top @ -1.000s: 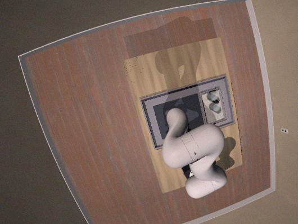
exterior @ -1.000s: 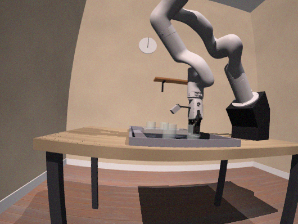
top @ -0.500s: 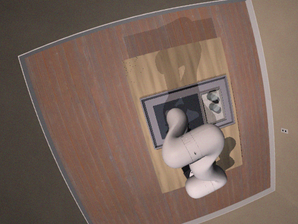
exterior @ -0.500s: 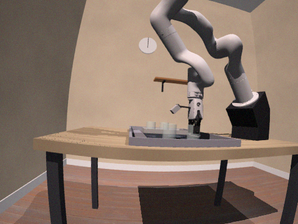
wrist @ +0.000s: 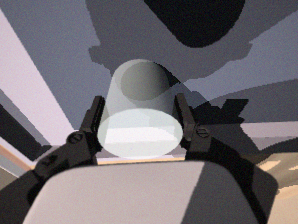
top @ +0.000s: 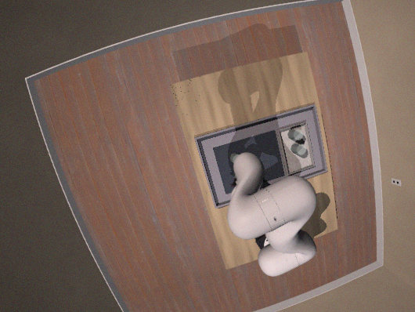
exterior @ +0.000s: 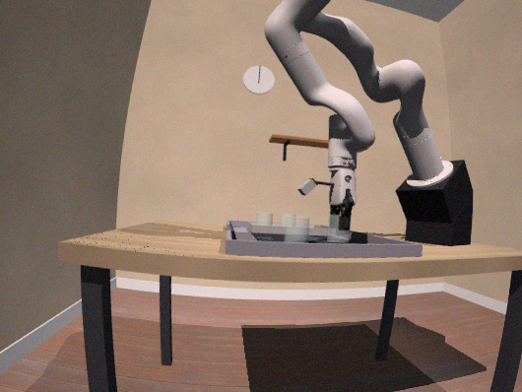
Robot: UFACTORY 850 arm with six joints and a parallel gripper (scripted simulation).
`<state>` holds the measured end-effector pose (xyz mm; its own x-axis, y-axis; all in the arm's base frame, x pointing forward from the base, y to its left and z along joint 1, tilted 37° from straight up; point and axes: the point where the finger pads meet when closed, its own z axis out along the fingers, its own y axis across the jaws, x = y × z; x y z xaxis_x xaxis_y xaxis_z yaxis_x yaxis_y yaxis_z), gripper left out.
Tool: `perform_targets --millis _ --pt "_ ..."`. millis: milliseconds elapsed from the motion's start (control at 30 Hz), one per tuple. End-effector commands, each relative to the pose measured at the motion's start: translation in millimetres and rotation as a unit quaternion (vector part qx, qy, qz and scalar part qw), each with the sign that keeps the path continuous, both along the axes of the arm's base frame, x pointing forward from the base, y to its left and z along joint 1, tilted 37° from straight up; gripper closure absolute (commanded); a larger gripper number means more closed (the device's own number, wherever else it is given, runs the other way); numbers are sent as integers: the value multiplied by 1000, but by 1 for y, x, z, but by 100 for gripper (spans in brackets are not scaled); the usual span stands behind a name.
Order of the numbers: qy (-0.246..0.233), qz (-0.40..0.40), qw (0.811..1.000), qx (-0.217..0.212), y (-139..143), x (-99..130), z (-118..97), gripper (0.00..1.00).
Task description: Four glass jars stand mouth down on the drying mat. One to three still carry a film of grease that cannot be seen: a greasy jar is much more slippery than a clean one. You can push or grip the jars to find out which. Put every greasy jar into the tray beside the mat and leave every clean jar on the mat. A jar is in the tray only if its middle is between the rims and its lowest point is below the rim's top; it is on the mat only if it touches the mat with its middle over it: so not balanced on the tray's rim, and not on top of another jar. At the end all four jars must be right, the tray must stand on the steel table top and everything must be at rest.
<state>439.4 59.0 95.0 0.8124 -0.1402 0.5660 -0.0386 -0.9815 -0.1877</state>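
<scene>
Holds a glass jar [exterior: 339, 236] [wrist: 140, 132] between the two fingers of the gripper [exterior: 341, 227] [wrist: 140, 105], closed against opposite sides of the glass and spread fairly wide by its girth. Points straight down over the drying mat [top: 223, 168] [exterior: 273, 237] [wrist: 50, 50], just beside the tray [top: 285, 157] [exterior: 276, 228]. Stands upright in that grip, at the side of the tray given over to the mat, well outside the tray's rims. Cannot tell any contact between the held jar and the mat below, nor any small gap.

Inside the tray, at the end farther from the arm's base [exterior: 458, 212], stands a second jar [top: 296, 134] [exterior: 264, 219]; nearer to the tray's middle, just beside the former, a third jar [top: 299, 150] [exterior: 288, 220]. Both upright. Outside the tray, well across the mat, a fourth jar [top: 233, 157] [exterior: 297, 229], also upright, apart from the gripper and partly hidden from above by the arm [top: 274, 204] [exterior: 302, 64].

Around tray and mat alike, a raised edge on the steel table top [top: 207, 157] [exterior: 325, 248]. Beneath the tray, flat support from that same steel. Cannot tell grease from clean glass on any jar.

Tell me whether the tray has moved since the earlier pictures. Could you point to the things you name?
No; from above, the tray [top: 283, 150] [exterior: 276, 228] shows no visible shift in any direction against the grey surround [top: 209, 157] [exterior: 325, 248] [wrist: 20, 60].
</scene>
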Motion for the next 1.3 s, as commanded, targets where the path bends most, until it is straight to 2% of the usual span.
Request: perform_targets --millis 0,1267 --pt "0 0 1000 0 -1 -3 4 100" --pt "0 0 1000 0 -12 -55 76 100"
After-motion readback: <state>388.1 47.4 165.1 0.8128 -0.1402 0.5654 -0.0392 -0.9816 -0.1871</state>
